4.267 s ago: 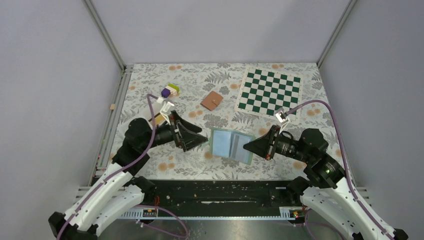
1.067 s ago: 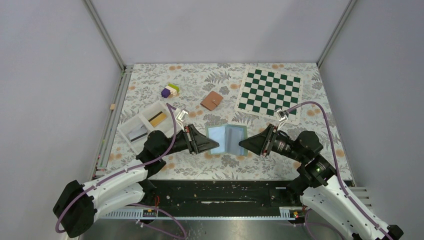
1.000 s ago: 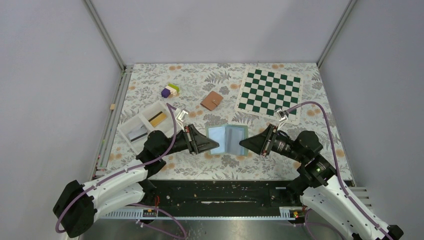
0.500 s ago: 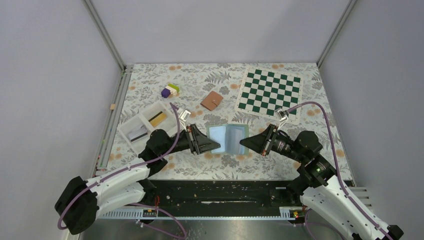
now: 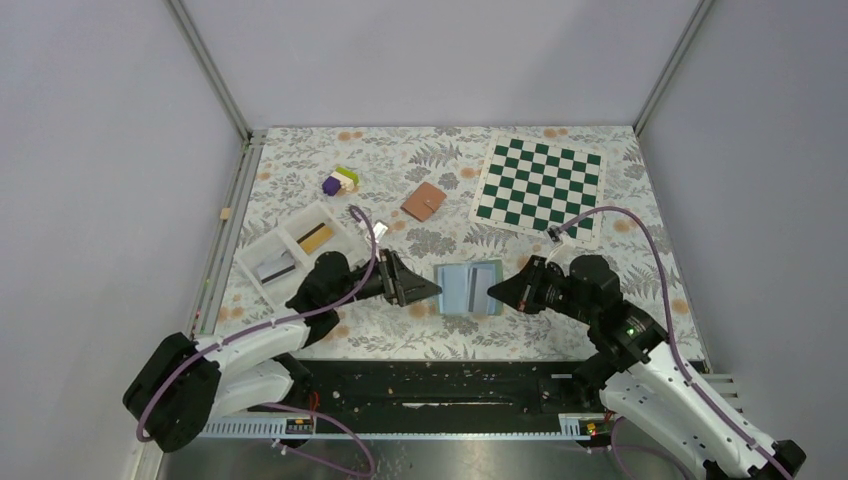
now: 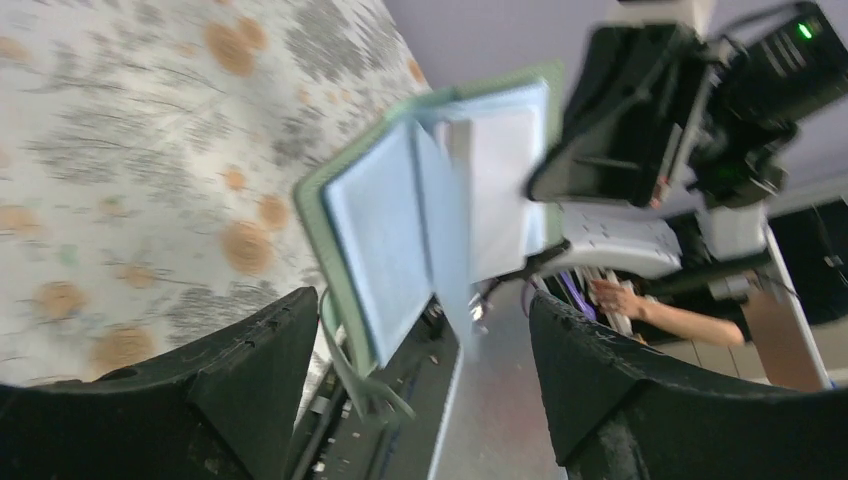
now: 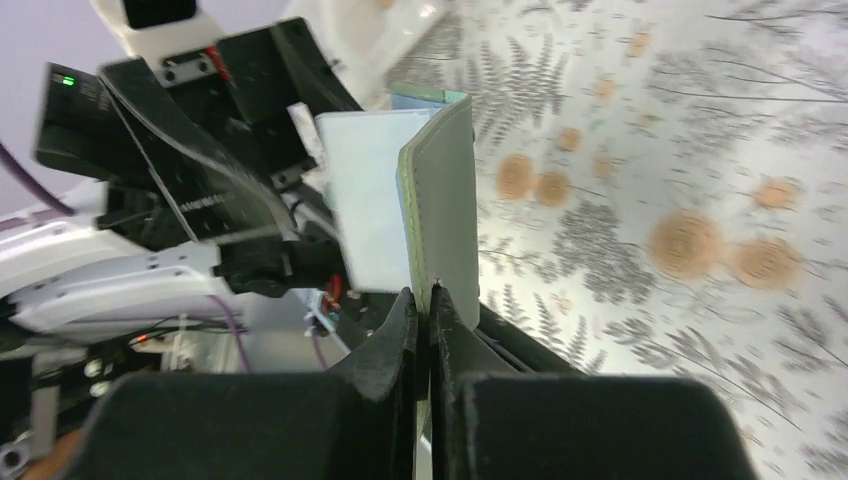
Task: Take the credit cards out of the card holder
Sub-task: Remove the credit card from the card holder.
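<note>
The card holder point(image 5: 468, 287) is green with pale blue pages and hangs partly open above the table. My right gripper point(image 5: 492, 293) is shut on the edge of its green cover point(image 7: 440, 200), as the right wrist view point(image 7: 424, 295) shows. My left gripper point(image 5: 437, 292) is open just left of it. In the left wrist view point(image 6: 422, 300) the holder point(image 6: 400, 220) stands just ahead of the wide jaws, ungripped. A card with a dark stripe shows in the right-hand page. A yellow-orange credit card point(image 5: 316, 238) lies in the white tray point(image 5: 262, 252).
A second, dark-striped card point(image 5: 272, 270) lies in the tray's near compartment. A small brown wallet point(image 5: 424, 201) lies mid-table. A green chessboard point(image 5: 541, 183) is at the back right. Small toy blocks point(image 5: 340, 181) sit at the back left.
The holder has shifted right and toward the near edge and looks narrower, raised on edge in my right gripper. My left gripper has moved right, following it.
</note>
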Action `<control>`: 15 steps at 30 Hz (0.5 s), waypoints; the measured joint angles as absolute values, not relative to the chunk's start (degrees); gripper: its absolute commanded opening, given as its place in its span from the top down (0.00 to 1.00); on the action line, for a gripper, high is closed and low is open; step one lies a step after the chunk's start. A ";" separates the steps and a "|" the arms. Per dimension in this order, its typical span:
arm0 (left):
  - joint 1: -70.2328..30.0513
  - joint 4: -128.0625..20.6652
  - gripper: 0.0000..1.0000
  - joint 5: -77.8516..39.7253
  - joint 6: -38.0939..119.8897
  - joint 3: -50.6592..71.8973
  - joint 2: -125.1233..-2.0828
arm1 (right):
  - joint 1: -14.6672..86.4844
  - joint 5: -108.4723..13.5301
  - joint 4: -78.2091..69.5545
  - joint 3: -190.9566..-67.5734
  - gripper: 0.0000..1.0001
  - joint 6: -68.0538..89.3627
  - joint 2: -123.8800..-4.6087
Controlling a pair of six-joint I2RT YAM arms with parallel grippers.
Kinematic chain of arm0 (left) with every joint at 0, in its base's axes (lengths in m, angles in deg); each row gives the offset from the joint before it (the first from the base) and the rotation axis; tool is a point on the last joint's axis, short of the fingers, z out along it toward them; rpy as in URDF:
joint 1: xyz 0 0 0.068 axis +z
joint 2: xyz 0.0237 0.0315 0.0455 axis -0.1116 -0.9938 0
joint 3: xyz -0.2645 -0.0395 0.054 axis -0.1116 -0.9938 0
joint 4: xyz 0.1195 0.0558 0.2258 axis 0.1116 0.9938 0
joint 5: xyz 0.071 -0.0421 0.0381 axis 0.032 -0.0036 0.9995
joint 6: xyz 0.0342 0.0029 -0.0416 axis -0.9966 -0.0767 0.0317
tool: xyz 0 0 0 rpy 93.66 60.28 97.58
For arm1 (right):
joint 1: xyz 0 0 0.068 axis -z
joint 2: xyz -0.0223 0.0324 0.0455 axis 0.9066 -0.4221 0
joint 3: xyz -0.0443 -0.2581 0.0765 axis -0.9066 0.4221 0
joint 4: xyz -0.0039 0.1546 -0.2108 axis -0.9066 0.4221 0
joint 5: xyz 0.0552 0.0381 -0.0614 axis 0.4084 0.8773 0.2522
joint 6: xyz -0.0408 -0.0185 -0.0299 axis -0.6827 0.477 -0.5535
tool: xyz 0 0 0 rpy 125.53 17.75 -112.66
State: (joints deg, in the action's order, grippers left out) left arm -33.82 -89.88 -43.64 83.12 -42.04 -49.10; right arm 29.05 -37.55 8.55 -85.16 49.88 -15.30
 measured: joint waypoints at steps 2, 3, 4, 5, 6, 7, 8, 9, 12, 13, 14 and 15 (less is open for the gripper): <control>-30.89 -87.98 0.22 -43.51 82.27 -42.24 -48.58 | 29.05 -40.15 13.51 -87.08 1.00 47.72 -15.33; -29.62 -86.71 0.22 -43.36 81.68 -42.24 -48.12 | 29.05 -41.29 15.85 -88.22 1.00 46.60 -15.33; -28.31 -84.68 0.23 -42.92 80.71 -42.24 -47.24 | 29.05 -42.42 17.91 -89.33 1.00 45.60 -15.37; -27.48 -82.49 0.24 -42.40 79.64 -42.22 -46.15 | 29.05 -43.08 19.31 -90.14 1.00 44.66 -15.44; -27.02 -80.02 0.25 -41.85 78.35 -42.11 -44.84 | 29.05 -43.47 20.11 -90.65 1.00 43.91 -15.41; -26.91 -77.79 0.27 -41.57 77.24 -41.93 -43.68 | 29.05 -43.50 20.38 -90.86 1.00 43.28 -15.30; -26.91 -75.71 0.28 -41.37 76.32 -41.63 -42.59 | 29.05 -43.43 20.40 -90.91 1.00 42.67 -15.09; -26.91 -73.55 0.30 -41.15 75.40 -41.12 -41.47 | 29.05 -43.12 20.40 -90.91 1.00 42.17 -14.85; -26.91 -69.90 0.35 -41.19 73.87 -39.73 -38.74 | 29.05 -40.57 18.54 -90.58 1.00 41.12 -13.58; -26.91 -69.55 0.37 -41.57 73.79 -39.42 -38.00 | 29.05 -39.91 17.71 -90.38 1.00 40.94 -13.29; -26.91 -69.75 0.39 -42.44 73.87 -39.27 -37.25 | 29.05 -38.56 16.51 -90.21 1.00 40.72 -12.92; -26.87 -70.32 0.41 -43.55 74.38 -39.18 -36.75 | 29.05 -37.40 15.50 -90.12 1.00 40.53 -12.75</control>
